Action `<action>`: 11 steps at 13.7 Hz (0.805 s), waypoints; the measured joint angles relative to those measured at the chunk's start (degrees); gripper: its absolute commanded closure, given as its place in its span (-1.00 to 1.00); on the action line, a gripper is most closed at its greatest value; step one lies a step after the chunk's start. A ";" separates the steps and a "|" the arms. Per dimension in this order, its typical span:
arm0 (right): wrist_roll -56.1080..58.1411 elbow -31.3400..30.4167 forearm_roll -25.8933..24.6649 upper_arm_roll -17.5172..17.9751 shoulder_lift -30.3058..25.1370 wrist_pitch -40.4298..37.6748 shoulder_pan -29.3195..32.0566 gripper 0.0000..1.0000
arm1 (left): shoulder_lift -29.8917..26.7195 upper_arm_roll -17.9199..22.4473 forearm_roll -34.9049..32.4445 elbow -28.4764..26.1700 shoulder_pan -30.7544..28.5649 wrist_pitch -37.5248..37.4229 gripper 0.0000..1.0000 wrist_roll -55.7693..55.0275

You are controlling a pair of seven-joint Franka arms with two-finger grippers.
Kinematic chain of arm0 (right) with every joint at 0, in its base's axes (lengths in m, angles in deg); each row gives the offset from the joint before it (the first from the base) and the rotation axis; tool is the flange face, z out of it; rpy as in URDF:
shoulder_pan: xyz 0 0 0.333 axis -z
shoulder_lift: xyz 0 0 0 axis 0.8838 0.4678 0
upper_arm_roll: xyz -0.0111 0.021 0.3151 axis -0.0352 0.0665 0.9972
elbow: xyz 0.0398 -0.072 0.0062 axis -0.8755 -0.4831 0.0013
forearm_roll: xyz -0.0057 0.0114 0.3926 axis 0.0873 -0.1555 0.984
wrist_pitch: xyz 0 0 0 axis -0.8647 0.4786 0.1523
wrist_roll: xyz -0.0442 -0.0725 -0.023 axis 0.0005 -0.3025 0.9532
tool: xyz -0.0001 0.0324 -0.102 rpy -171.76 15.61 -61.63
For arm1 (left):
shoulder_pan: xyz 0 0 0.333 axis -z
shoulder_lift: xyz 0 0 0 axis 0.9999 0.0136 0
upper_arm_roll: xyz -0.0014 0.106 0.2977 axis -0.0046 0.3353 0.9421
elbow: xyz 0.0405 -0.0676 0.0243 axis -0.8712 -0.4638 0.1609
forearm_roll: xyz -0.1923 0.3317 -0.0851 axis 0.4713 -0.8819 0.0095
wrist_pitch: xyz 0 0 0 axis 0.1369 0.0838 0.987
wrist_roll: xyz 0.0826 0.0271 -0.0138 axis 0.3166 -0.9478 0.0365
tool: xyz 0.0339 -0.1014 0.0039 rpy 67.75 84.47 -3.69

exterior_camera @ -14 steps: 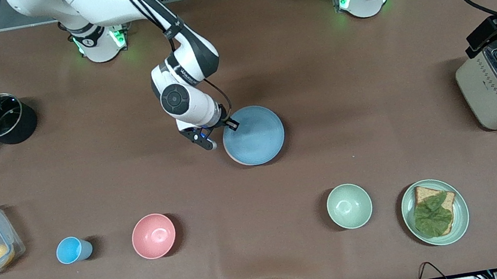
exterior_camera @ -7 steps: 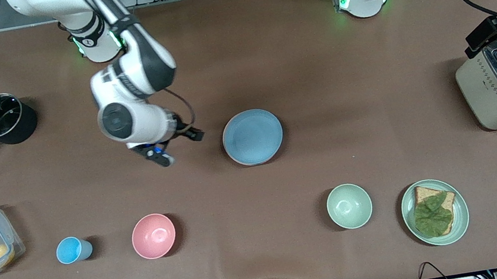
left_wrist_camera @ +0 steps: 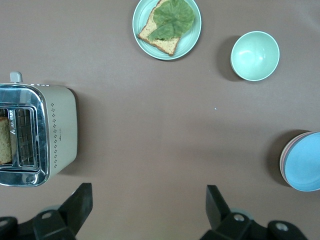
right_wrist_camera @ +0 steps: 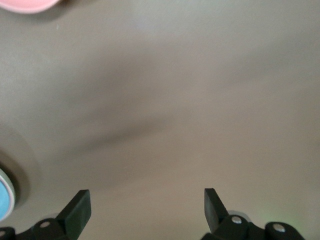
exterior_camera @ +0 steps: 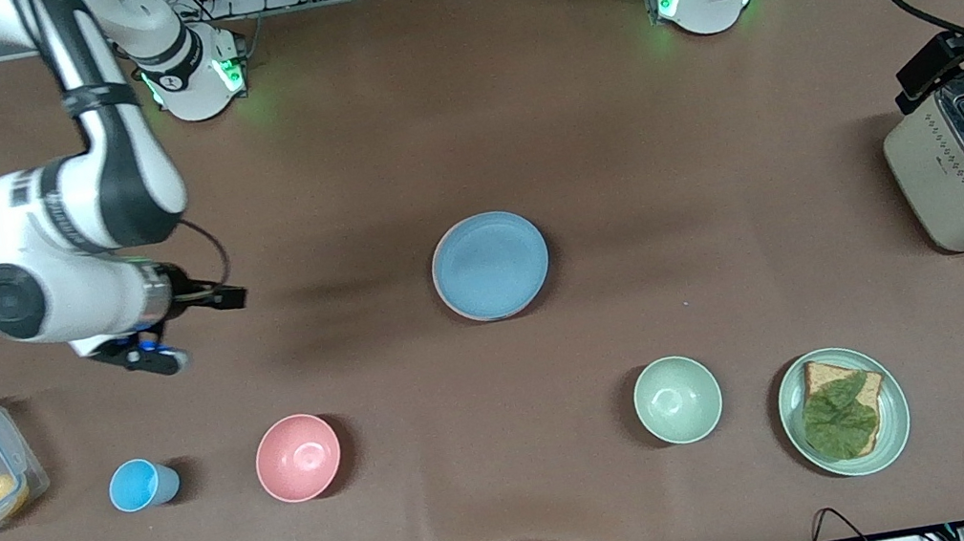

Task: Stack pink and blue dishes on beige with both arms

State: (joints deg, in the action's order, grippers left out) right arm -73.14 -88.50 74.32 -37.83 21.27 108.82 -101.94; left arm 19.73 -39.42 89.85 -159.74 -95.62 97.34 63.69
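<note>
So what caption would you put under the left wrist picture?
Open left gripper high over toaster, bread plate, green bowl and blue-topped plate stack.

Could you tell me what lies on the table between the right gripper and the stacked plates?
Nothing: the front view shows only bare brown table between the right gripper and the blue plate topping the stack.

Right wrist view. The right gripper (right_wrist_camera: 146, 207) has its two black fingers (right_wrist_camera: 77, 209) spread wide apart, with nothing between them. It hangs over a bare stretch of the brown table (right_wrist_camera: 180, 100), which fills nearly the whole frame and carries a soft, dark diagonal shadow. At one frame edge a sliver of the pink bowl (right_wrist_camera: 27, 5) shows; at another, part of the blue plate (right_wrist_camera: 4, 201), with a pale rim around its blue inside. Both are cut off by the frame.
</note>
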 measured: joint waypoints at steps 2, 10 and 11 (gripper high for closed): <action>4.97 0.01 -0.95 -3.59 -2.57 -0.62 0.04 -1.00 | 0.00 -0.02 0.00 0.00 0.03 0.06 -1.00 0.00; 13.55 9.64 -3.00 -6.76 -7.57 -7.61 1.09 -1.00 | -0.02 -0.03 0.00 0.17 0.10 0.18 -1.00 0.00; 14.59 10.24 -3.00 -6.77 -7.60 -8.27 1.98 -1.00 | -0.02 -0.03 0.00 0.18 0.10 0.18 -1.00 0.00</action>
State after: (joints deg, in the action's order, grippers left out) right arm -58.55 -78.26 71.31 -44.61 13.66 100.55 -99.96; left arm 19.71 -39.45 89.85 -159.56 -95.52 97.52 63.70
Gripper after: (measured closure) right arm 0.000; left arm 0.000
